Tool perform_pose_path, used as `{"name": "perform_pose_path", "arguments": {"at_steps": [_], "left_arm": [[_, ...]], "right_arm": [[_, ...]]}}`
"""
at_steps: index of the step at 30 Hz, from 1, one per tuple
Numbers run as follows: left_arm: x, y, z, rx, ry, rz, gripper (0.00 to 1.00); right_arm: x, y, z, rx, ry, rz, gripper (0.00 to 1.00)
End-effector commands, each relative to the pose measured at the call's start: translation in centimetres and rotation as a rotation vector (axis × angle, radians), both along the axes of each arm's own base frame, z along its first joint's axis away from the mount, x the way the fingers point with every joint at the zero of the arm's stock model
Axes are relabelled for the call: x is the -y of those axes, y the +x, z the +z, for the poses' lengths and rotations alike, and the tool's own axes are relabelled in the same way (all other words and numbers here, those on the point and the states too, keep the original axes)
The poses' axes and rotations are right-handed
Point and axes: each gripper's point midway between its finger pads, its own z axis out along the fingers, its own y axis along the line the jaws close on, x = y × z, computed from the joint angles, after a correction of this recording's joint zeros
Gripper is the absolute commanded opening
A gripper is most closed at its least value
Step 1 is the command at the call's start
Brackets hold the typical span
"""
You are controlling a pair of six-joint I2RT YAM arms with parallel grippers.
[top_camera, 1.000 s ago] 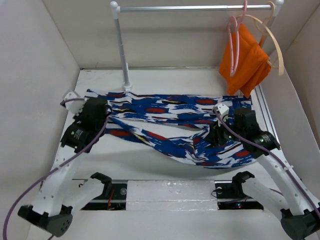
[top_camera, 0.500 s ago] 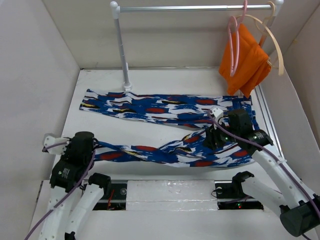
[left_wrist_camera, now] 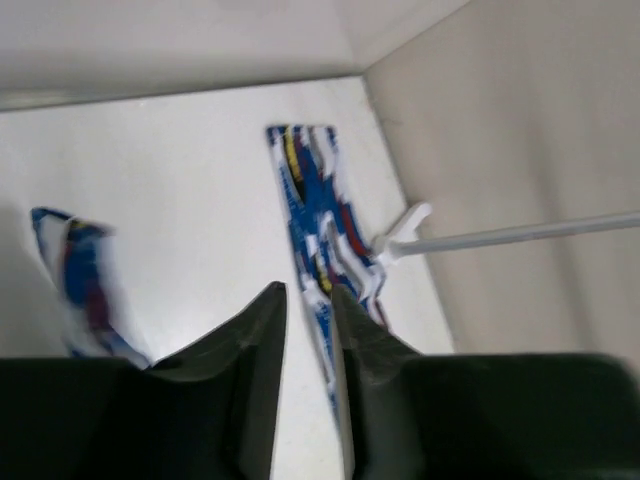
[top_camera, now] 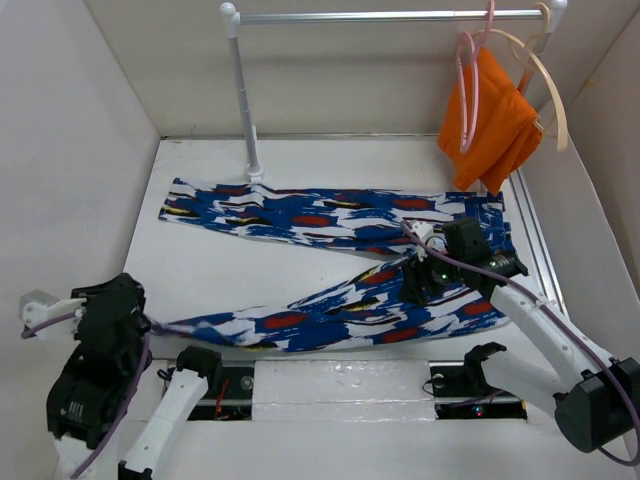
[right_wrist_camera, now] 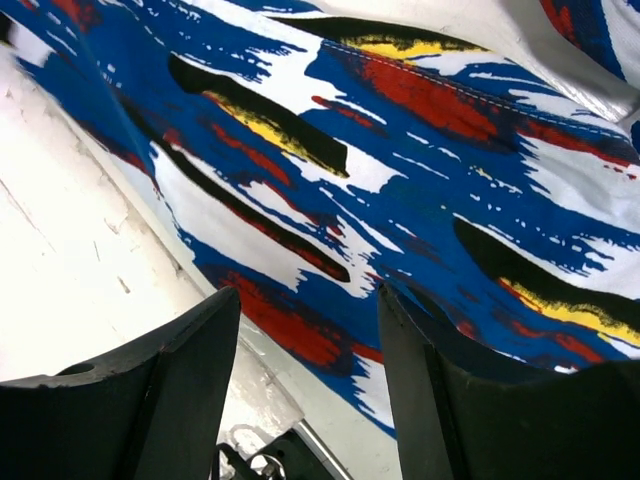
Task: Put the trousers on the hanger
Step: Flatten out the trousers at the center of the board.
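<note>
One leg (top_camera: 300,322): dragged leftward, straightened for hanging.
Left gripper (left_wrist_camera: 306,292): slightly parted, probably just released it.
Right gripper (right_wrist_camera: 305,300): parted above trousers (right_wrist_camera: 400,120).

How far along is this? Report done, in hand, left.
Done: trousers lie spread on the table. In hand: nothing; right fingers hover open over the cloth, left fingers are empty. Left: fetching the pink hanger off the rail and getting the trousers onto it.

No words, numbers or signs can be read anywhere here. The trousers (top_camera: 330,215) show only strokes of red, white, black and yellow on blue, not letters.
</note>
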Motion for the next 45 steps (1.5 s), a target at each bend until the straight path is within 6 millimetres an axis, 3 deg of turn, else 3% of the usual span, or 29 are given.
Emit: {"name": "perform_pose_path", "arguments": {"at_steps": [1, 4, 7, 8, 9, 10, 11, 12, 14, 15, 16, 17, 18, 19, 21, 22, 23, 24, 25, 26, 30, 33, 37, 38, 40, 43, 45], "left_arm": [[-2.2, -1.9, 3.7, 0.062, 0.076, 0.09, 0.14], [-2.2, -2.1, 4.3, 0.082, 0.066, 0.081, 0.14], [-1.5, -1.3, 2.5, 0.048, 0.058, 0.056, 0.2], [-1.1, -0.5, 0.8, -0.013, 0.082, 0.03, 0.23], [-0.4, 0.8, 0.6, -0.018, 0.093, -0.007, 0.25], [1.1, 2.2, -0.4, -0.052, 0.092, -0.088, 0.38], [2.0, 3.5, -2.3, -0.133, 0.131, -0.156, 0.44], [3.1, 5.7, -2.4, -0.161, 0.153, -0.208, 0.45], [4.8, 7.5, -3.5, -0.228, 0.139, -0.284, 0.46], [5.5, 9.0, -3.9, -0.252, 0.127, -0.295, 0.46], [6.3, 9.7, -3.9, -0.24, 0.114, -0.33, 0.46], [6.7, 10.3, -3.7, -0.223, 0.117, -0.35, 0.46], [7.2, 11.4, -2.4, -0.158, 0.128, -0.375, 0.46], [7.7, 11.8, -1.9, -0.129, 0.123, -0.4, 0.46], [8.0, 12.4, -0.6, -0.078, 0.13, -0.413, 0.46], [8.2, 12.6, -0.3, -0.079, 0.144, -0.43, 0.46], [8.6, 13.0, 0.7, -0.075, 0.164, -0.456, 0.46], [8.7, 13.3, 0.2, -0.095, 0.164, -0.458, 0.46], [8.8, 13.3, 0.2, -0.112, 0.174, -0.469, 0.46], [8.9, 13.5, 0.5, -0.109, 0.177, -0.478, 0.45], [9.6, 13.6, 0.5, -0.079, 0.188, -0.525, 0.45], [9.7, 13.6, 0.0, -0.09, 0.2, -0.539, 0.45], [9.8, 13.8, -0.4, -0.111, 0.219, -0.554, 0.45], [9.9, 13.8, -0.8, -0.12, 0.222, -0.56, 0.45], [10.3, 14.2, -0.8, -0.116, 0.229, -0.581, 0.45], [10.9, 14.8, -1.7, -0.144, 0.232, -0.615, 0.45], [11.0, 15.2, -2.6, -0.18, 0.233, -0.623, 0.45]], "right_arm": [[-0.6, 1.2, 0.6, 0.056, 0.032, 0.01, 0.63], [-1.0, 1.1, -0.1, 0.034, 0.04, 0.014, 0.63], [-0.9, 1.6, -0.5, 0.036, 0.031, -0.009, 0.61], [-1.1, 2.3, -0.5, 0.054, 0.039, -0.015, 0.54], [-1.3, 2.5, -0.5, 0.05, 0.049, -0.021, 0.42], [-1.8, 2.6, -0.5, 0.051, 0.058, -0.006, 0.23], [-2.6, 3.1, -0.7, 0.056, 0.067, 0.011, 0.06], [-3.5, 3.7, -0.3, 0.081, 0.076, 0.031, 0.04], [-6.4, 4.0, 0.2, 0.138, 0.082, 0.115, 0.16], [-7.4, 4.3, -0.9, 0.126, 0.05, 0.16, 0.24], [-9.1, 5.0, 0.1, 0.161, 0.056, 0.202, 0.45], [-11.2, 4.4, 0.2, 0.175, 0.07, 0.276, 0.52], [-12.4, 4.5, -1.6, 0.146, 0.047, 0.335, 0.57], [-14.2, 5.1, -0.6, 0.169, 0.072, 0.378, 0.61], [-17.1, 4.3, -1.1, 0.152, 0.101, 0.485, 0.63], [-18.2, 4.3, -3.2, 0.108, 0.077, 0.515, 0.63], [-20.0, 4.9, -4.0, 0.105, 0.044, 0.541, 0.63], [-20.2, 4.5, -4.1, 0.113, 0.043, 0.56, 0.63], [-20.6, 4.4, -6.4, 0.064, 0.005, 0.572, 0.61], [-21.0, 4.9, -6.9, 0.056, -0.007, 0.57, 0.61], [-21.7, 3.2, -10.2, -0.023, -0.042, 0.614, 0.57], [-21.8, 2.1, -11.2, -0.065, -0.044, 0.641, 0.32], [-22.3, 1.4, -10.6, -0.091, 0.002, 0.679, 0.0], [-22.5, 1.5, -10.4, -0.097, 0.004, 0.677, 0.0], [-23.2, 3.1, -9.6, -0.081, 0.022, 0.643, 0.0], [-23.6, 8.0, -7.4, -0.028, 0.06, 0.485, 0.0], [-23.4, 12.8, -4.9, 0.055, 0.102, 0.327, 0.0]]}}
